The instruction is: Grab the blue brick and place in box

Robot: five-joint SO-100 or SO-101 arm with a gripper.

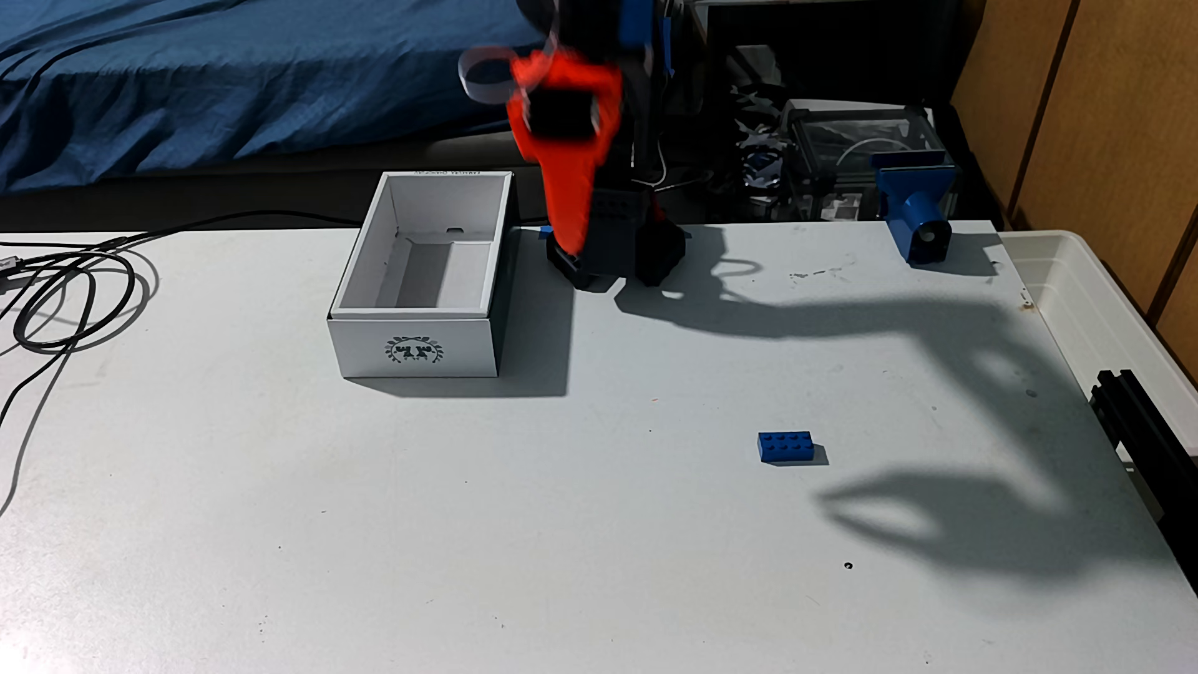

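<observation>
The blue brick (792, 447) lies flat with its studs up on the white table, right of centre and clear of everything. The box (415, 343) stands open and empty at the back left of centre, its emblem side facing the camera. My orange gripper (569, 249) hangs blurred and pointing down beside my black base (616, 249), just right of the box and far behind and left of the brick. Its fingers read as one tapered point with nothing between them, and its shadow on the table shows the tips meeting.
A blue printed bracket (917, 217) stands at the back right corner. A translucent tub (1102, 304) and a black rail (1141, 421) line the right edge. Black cables (71, 298) loop at the left. The arm's broad shadow falls right of the brick.
</observation>
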